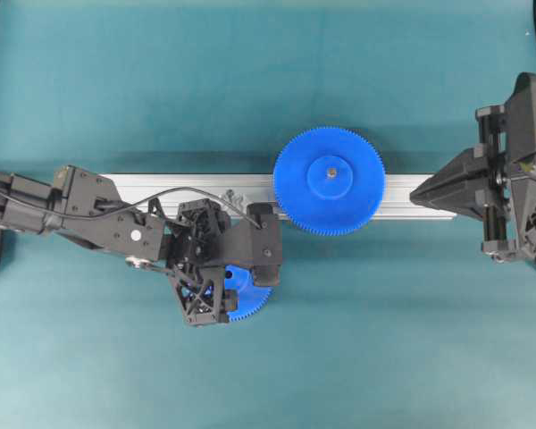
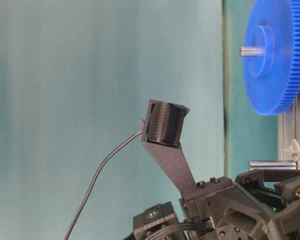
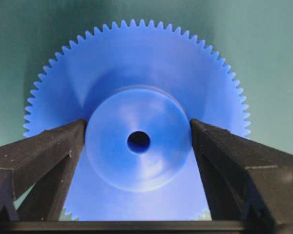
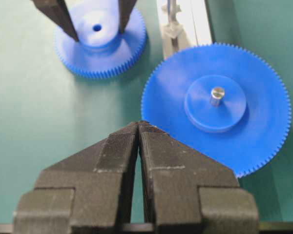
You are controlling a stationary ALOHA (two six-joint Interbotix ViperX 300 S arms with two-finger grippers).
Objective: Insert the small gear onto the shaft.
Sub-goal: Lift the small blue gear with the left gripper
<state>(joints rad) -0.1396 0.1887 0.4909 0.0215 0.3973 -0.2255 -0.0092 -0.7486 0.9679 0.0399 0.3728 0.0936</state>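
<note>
Small gear (image 3: 136,122): flat on the teal counter (image 1: 384,340), hub up, just in front of the aluminium rail (image 1: 161,188) and near the shaft (image 4: 169,12) standing on it. Left gripper (image 3: 137,141): fingers (image 3: 44,151) spread wide either side of the hub, at or just beside its wall, contact not certain. Right gripper (image 4: 138,124): fingers pressed together on nothing, held high, above and to the right of the large gear (image 4: 219,105) mounted on its own pin.
</note>
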